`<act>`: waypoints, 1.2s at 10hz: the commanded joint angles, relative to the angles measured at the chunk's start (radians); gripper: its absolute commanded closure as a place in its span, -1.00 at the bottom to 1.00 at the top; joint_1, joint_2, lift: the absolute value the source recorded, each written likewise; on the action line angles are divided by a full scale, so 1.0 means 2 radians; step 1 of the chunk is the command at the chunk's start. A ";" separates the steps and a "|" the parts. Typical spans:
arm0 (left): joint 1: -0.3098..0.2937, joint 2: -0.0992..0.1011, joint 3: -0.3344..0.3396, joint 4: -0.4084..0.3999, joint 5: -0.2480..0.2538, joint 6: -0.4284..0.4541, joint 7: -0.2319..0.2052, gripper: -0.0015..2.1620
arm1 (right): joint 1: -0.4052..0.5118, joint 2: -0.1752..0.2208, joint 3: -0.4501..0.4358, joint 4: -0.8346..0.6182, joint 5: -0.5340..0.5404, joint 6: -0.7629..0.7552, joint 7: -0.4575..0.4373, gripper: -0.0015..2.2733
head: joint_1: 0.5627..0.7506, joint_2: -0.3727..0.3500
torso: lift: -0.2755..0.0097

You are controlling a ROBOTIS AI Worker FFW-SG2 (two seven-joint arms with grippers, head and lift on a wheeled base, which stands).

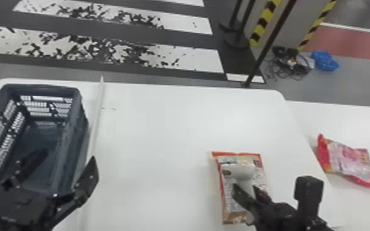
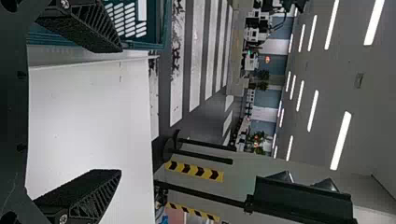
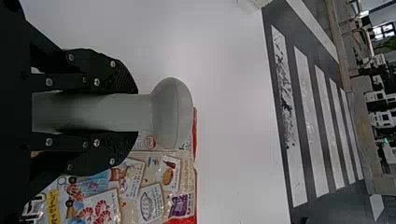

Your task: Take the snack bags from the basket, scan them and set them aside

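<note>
In the head view my left gripper [image 1: 55, 178] stands open beside and over the near part of the dark basket [image 1: 43, 135]. No bag can be made out in the basket. My right gripper [image 1: 249, 192] is shut on the light grey scanner [image 1: 243, 172], whose head is above an orange-red snack bag [image 1: 230, 204] lying on the white table. The left wrist view has my left gripper [image 2: 116, 112] with its fingers wide apart and nothing between them. In the right wrist view my right gripper [image 3: 135, 113] clasps the scanner's handle [image 3: 112, 113], with the snack bag [image 3: 154, 191] beyond it.
A red and pink snack bag [image 1: 350, 162] lies on a second white surface [image 1: 310, 116] at the right. A thin raised strip [image 1: 97, 123] runs along the table [image 1: 163, 123] beside the basket. Dark posts [image 1: 267, 46] stand on the floor behind.
</note>
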 commanded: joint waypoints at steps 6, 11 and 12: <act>0.017 -0.007 0.009 -0.009 -0.004 -0.002 -0.003 -0.93 | -0.077 -0.038 -0.147 0.065 -0.071 0.026 0.036 0.98 | 0.41 -0.94 | 0.41; 0.031 -0.015 0.012 -0.018 -0.015 -0.001 -0.004 -0.93 | -0.183 -0.115 -0.145 0.286 -0.058 -0.077 0.089 0.98 | 0.41 -0.94 | 0.41; 0.030 -0.015 0.010 -0.017 -0.018 0.001 -0.004 -0.93 | -0.199 -0.125 -0.140 0.328 -0.052 -0.091 0.097 0.98 | 0.41 -0.94 | 0.41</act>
